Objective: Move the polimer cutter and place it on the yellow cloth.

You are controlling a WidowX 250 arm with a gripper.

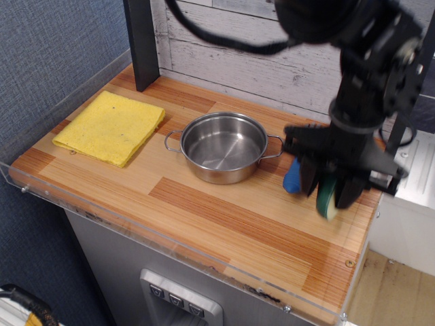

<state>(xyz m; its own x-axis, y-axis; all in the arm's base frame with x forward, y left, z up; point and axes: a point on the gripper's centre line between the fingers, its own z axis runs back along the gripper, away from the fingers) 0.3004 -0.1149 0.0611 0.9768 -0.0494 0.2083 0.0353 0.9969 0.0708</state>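
Above the right end of the wooden counter (224, 217), hanging clear of the surface with gripper (328, 197) clamped on the polimer cutter (327, 200), holding it edge-on, dark green rim showing. Hovering just right of the steel pot (224, 147), partly hiding the blue-handled fork (292, 178). Lying flat at the far left, well apart: yellow cloth (110, 127).

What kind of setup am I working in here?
Probably a toy kitchen test bench: a wood-pattern counter with a clear plastic guard, a small steel pot, a yellow cloth, and a toy avocado in the gripper.
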